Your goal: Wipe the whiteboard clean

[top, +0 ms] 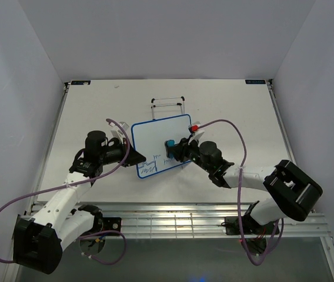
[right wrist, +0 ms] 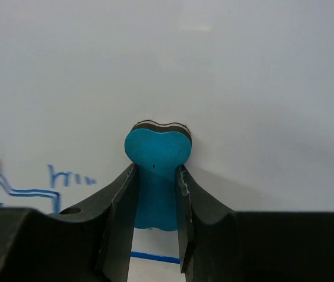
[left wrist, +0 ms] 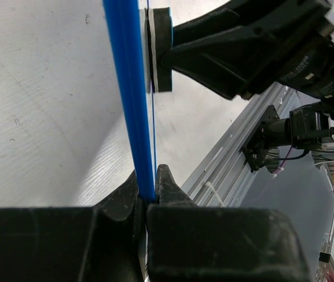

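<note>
The whiteboard (top: 160, 136), white with a thin blue frame, is held tilted above the middle of the table. Blue handwriting (top: 147, 169) shows near its lower left corner and also in the right wrist view (right wrist: 20, 189). My left gripper (top: 139, 158) is shut on the board's blue edge (left wrist: 129, 100) at that corner. My right gripper (top: 176, 149) is shut on the blue bone-shaped eraser (right wrist: 157, 170), which presses flat on the board's white face (right wrist: 243, 88). The eraser also shows in the top view (top: 170, 144) and edge-on in the left wrist view (left wrist: 160, 50).
A thin silver wire stand (top: 168, 104) lies just behind the board. A small red object (top: 194, 127) sits on my right arm's wrist. Metal rails (top: 173, 217) run along the table's near edge. White walls enclose the table on three sides.
</note>
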Motion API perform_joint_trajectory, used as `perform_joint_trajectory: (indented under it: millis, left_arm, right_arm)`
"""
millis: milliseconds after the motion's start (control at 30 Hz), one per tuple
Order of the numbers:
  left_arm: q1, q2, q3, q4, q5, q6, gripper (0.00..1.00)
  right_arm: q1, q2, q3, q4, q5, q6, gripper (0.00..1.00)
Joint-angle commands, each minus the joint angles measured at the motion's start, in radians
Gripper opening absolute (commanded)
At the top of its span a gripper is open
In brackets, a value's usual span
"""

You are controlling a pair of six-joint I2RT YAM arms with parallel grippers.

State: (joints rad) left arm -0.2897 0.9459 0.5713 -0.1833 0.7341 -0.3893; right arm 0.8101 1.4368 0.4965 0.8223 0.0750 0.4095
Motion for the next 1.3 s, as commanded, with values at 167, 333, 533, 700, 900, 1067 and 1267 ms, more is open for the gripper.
perform_joint_trajectory:
  millis: [167, 333, 533, 700, 900, 1067, 1267]
  left_arm:
    - [-0.037, 0.013, 0.016, -0.008, 0.154, 0.063, 0.0]
    - [-0.037, 0.033, 0.018, -0.005, 0.166, 0.055, 0.0]
    - [-0.037, 0.054, 0.012, 0.007, 0.177, 0.038, 0.0]
    - [-0.037, 0.105, 0.004, 0.041, 0.206, -0.011, 0.0]
    - [-0.037, 0.155, -0.011, 0.14, 0.26, -0.108, 0.0]
    - [-0.037, 0.185, -0.013, 0.173, 0.283, -0.138, 0.0]
    - [-0.037, 0.197, -0.008, 0.174, 0.294, -0.14, 0.0]
  right_arm:
    - [-0.032, 0.05, -0.012, 0.017, 0.009, 0.031, 0.08]
    - [-0.217, 0.076, -0.098, 0.015, -0.033, 0.055, 0.08]
    - [-0.285, 0.086, -0.107, -0.023, -0.053, 0.029, 0.08]
    - [-0.205, 0.045, -0.107, -0.002, -0.064, 0.046, 0.08]
    - [0.007, -0.004, -0.035, 0.015, -0.02, 0.04, 0.08]
    - [0.127, 0.002, 0.056, 0.002, -0.007, 0.038, 0.08]
    - [0.133, 0.036, 0.073, -0.068, 0.045, 0.038, 0.08]
